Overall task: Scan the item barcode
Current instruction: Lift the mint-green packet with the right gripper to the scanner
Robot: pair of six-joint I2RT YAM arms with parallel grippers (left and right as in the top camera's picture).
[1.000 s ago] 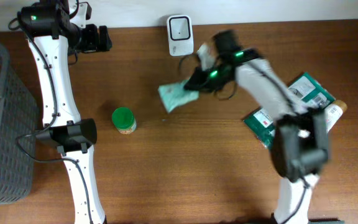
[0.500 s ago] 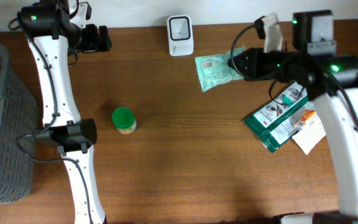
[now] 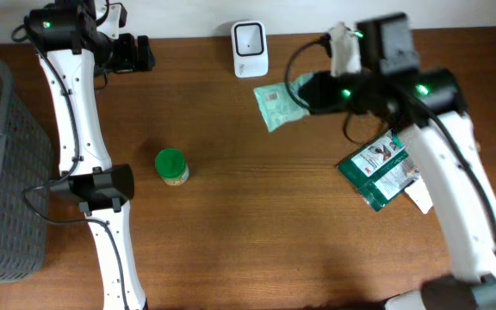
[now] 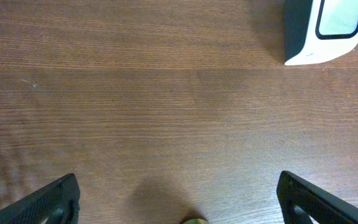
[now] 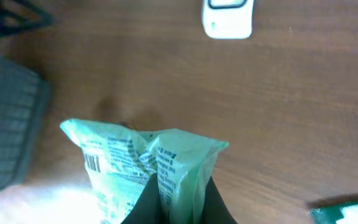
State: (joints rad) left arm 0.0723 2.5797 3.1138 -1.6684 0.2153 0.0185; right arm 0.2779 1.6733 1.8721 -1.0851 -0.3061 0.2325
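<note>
Right wrist: pouch (image 5: 135,163) bottom cut off

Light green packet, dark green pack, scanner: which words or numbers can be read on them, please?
No text is legible.
light green packet: barcode and small print, too blurred to read.
dark green pack: print on a white label, too small to read.
scanner: no text visible.

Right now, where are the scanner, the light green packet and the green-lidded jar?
scanner (image 3: 249,39), overhead view, its dark window.
light green packet (image 3: 275,106), overhead view, its middle.
green-lidded jar (image 3: 170,161), overhead view, its lid.
</note>
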